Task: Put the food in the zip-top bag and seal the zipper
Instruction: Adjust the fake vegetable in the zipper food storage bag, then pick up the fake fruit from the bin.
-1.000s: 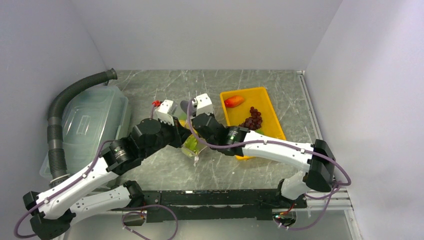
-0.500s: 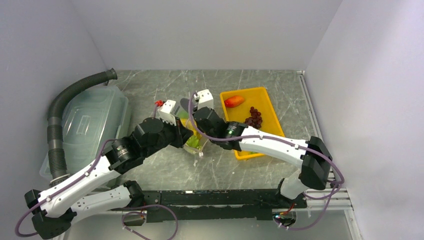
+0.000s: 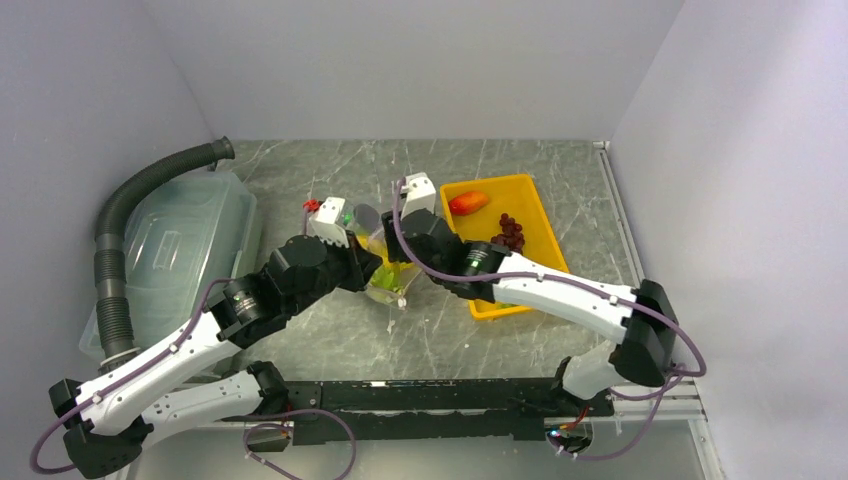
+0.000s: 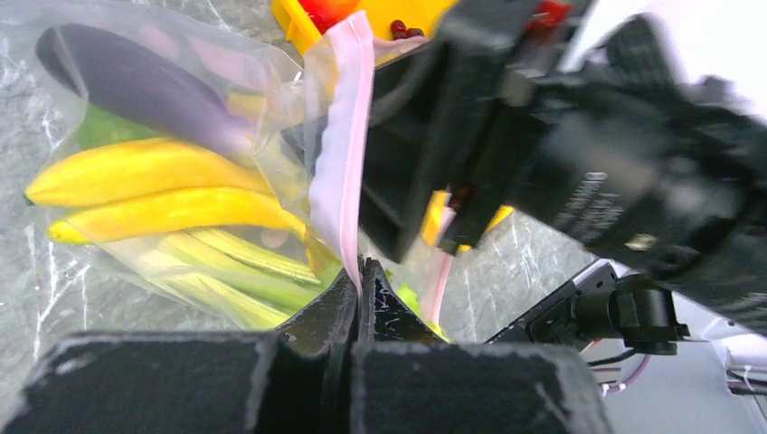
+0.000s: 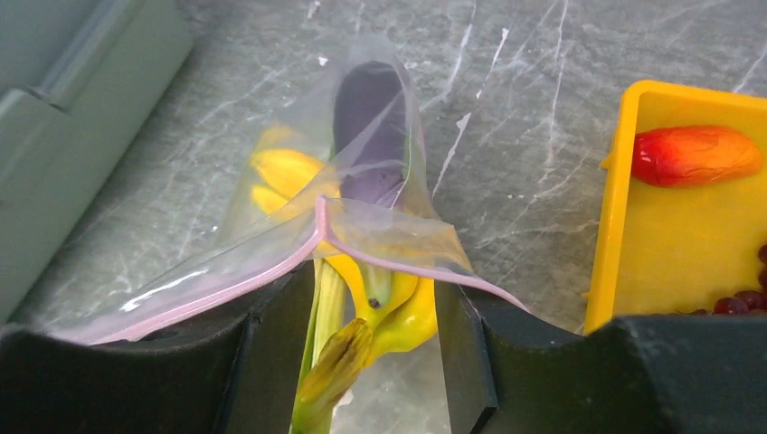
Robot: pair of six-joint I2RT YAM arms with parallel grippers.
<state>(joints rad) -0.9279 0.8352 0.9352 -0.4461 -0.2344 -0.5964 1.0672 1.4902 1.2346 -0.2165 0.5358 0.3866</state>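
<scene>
The clear zip-top bag [image 3: 386, 278] hangs between my two grippers at mid-table. It holds a purple eggplant [image 4: 136, 81], yellow bananas [image 4: 154, 172] and a pale green leek [image 4: 231, 267]. My left gripper [image 4: 360, 271] is shut on the pink zipper [image 4: 339, 163] at the bag's mouth. My right gripper [image 5: 375, 353] is open, and its fingers [image 5: 271, 344] straddle the banana stem and leek end [image 5: 348, 362] that stick out of the mouth. The pink zipper [image 5: 262, 264] lies across those fingers. A red-orange fruit [image 3: 468, 203] and dark grapes [image 3: 508, 232] lie in the yellow tray [image 3: 535, 205].
A large translucent lidded bin [image 3: 180, 250] with a grey corrugated hose [image 3: 112, 270] stands at the left. The yellow tray edge [image 5: 610, 226] is just right of my right gripper. White walls close in the back and sides.
My right gripper has shifted a little back and right toward the tray. The bag has stayed at about the same height between the grippers. The left arm has barely moved.
</scene>
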